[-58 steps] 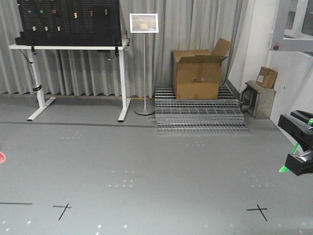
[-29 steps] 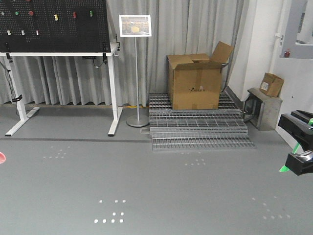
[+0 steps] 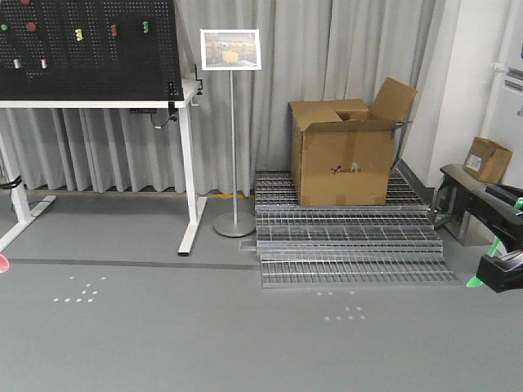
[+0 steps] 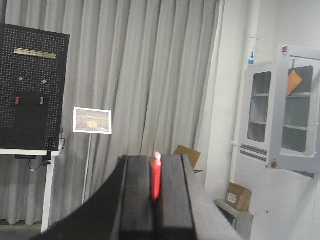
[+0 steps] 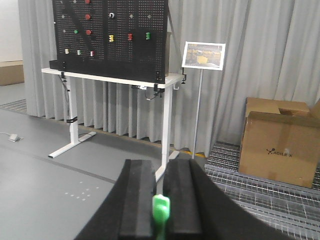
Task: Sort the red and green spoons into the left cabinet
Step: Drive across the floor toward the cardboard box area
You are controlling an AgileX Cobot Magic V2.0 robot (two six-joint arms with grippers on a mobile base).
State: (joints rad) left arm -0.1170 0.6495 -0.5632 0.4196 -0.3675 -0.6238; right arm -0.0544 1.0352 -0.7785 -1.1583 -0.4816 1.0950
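The slim bright red plastic spoon is standing upright in the lower centre of the left wrist view, with the left gripper jaws clamping it between two dark pads. The slim bright green plastic spoon is sitting at the bottom centre of the right wrist view, pinched likewise by the right gripper jaws. In the front view its green tip is poking out at the right edge; a red sliver at the left edge is probably the other spoon. Behind, a brown cardboard box is resting on grey metal grating, beside a white-legged worktop carrying a black pegboard. A pale grey glass-doored wall cabinet is hanging at the right of the left wrist view.
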